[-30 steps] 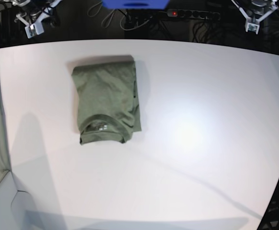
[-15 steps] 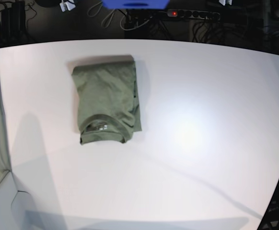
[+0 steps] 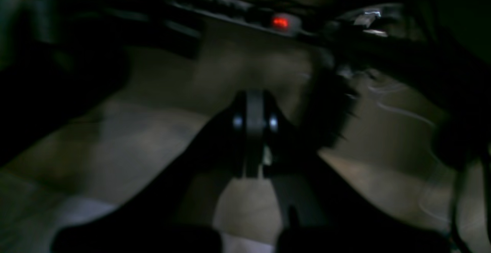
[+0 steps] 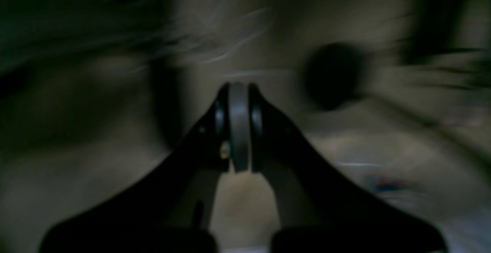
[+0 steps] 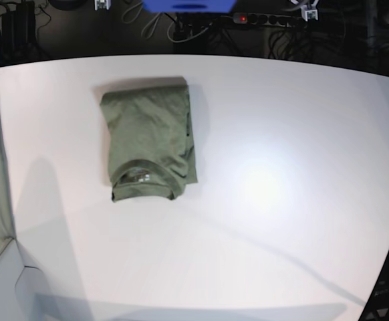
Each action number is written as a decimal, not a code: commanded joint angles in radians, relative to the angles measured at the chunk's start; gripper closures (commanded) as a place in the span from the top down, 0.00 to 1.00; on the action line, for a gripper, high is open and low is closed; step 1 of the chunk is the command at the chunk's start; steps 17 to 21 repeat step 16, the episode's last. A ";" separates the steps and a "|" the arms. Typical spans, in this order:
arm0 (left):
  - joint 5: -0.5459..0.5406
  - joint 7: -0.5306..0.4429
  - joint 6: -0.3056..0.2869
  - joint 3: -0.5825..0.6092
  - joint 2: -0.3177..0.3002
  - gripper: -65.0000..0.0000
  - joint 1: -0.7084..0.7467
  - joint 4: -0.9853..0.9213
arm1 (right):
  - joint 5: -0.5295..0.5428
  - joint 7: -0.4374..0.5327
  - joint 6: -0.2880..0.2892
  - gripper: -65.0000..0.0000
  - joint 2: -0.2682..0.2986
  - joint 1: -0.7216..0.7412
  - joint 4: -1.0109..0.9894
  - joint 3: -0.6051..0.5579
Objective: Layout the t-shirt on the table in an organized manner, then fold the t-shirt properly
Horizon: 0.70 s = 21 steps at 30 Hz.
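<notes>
You'll find the t-shirt [image 5: 149, 141] folded into a compact rectangle in the upper left of the base frame, collar toward the bottom, lying flat on the white tabletop [image 5: 281, 200]. Both wrist views are dark and badly blurred. Your left gripper [image 3: 254, 134] has its jaws pressed together on nothing, and so does your right gripper [image 4: 238, 126]. Behind the left one you can make out a red light [image 3: 280, 22].

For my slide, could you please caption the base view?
Folded olive t-shirt, collar toward the camera, resting alone on the white table.
</notes>
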 commanded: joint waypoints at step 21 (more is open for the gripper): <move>0.004 -0.005 0.237 0.170 0.048 0.01 -0.138 -0.122 | 0.009 0.001 -0.310 0.00 -0.093 0.025 -0.007 0.002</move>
